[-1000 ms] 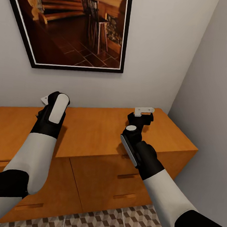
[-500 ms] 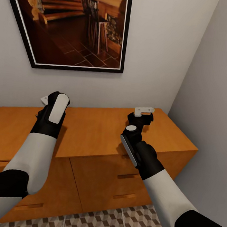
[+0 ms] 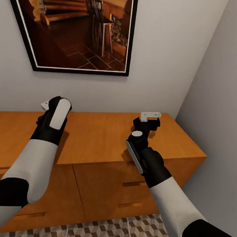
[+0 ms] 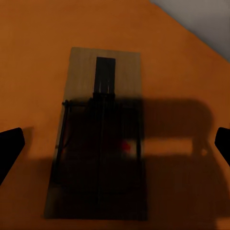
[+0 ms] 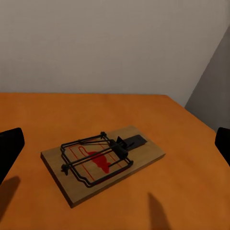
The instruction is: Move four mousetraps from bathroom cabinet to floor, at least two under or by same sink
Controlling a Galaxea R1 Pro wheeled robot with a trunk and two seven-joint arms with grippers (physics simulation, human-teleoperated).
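The orange-brown cabinet (image 3: 98, 138) stands against the wall, and both my arms reach over its flat top. In the left wrist view a mousetrap (image 4: 81, 67) lies flat on the top, close under my left gripper (image 4: 115, 146) and mostly in its shadow. That gripper is open, one dark fingertip on each side of the board. In the right wrist view another mousetrap (image 5: 143, 153) with a red mark lies on the top, a little ahead of my open right gripper (image 5: 115, 143). Patterned bathroom floor (image 3: 122, 231) shows below the drawers. The bathroom sink is out of view.
A large framed picture (image 3: 77, 24) hangs on the wall above the cabinet. A grey side wall (image 3: 221, 106) closes in just past the cabinet's right end. The drawer fronts (image 3: 126, 191) with slim handles are shut.
My left hand has shifted slightly to the left over the cabinet top. The right arm and the view have not moved.
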